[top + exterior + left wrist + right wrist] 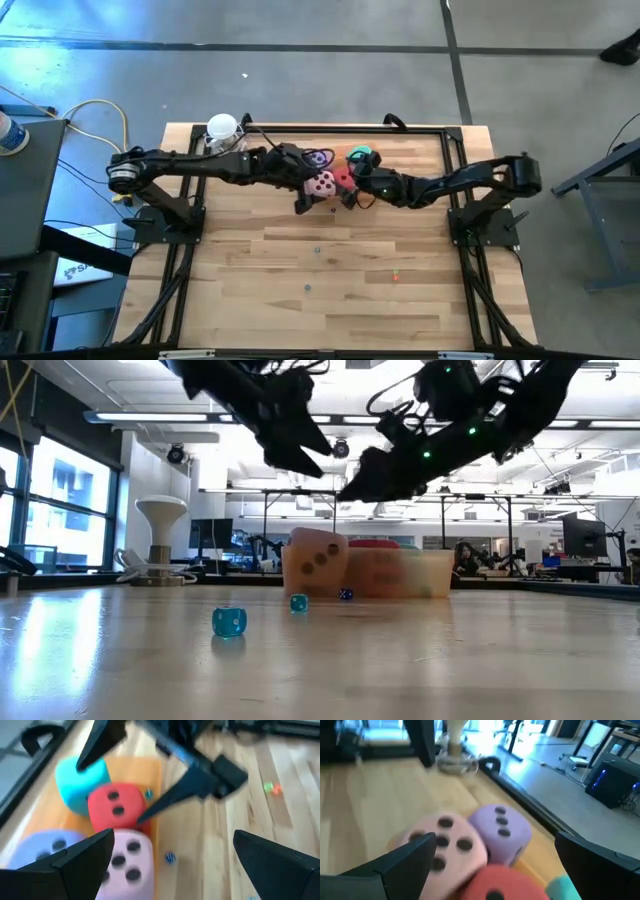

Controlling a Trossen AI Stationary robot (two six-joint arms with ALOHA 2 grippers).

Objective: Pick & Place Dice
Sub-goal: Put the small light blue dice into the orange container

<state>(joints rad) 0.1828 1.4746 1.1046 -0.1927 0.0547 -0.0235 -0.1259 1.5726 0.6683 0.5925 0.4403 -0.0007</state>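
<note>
Both grippers, left [303, 196] and right [352, 193], hang wide open and empty above the four dice [117, 807] clustered in the shallow orange tray [40, 815].

Four dice [322, 184] clustered in tray [45, 815] near table [330, 290] far edge, centre. Left gripper [300, 195] and right gripper [352, 190] above cluster from opposite sides. Small dice [229, 622] scattered mid-table, nearer front edge.

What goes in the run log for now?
left tool: open, above pink die | right tool: open, over dice cluster | nothing held | orange tray: four dice
</note>
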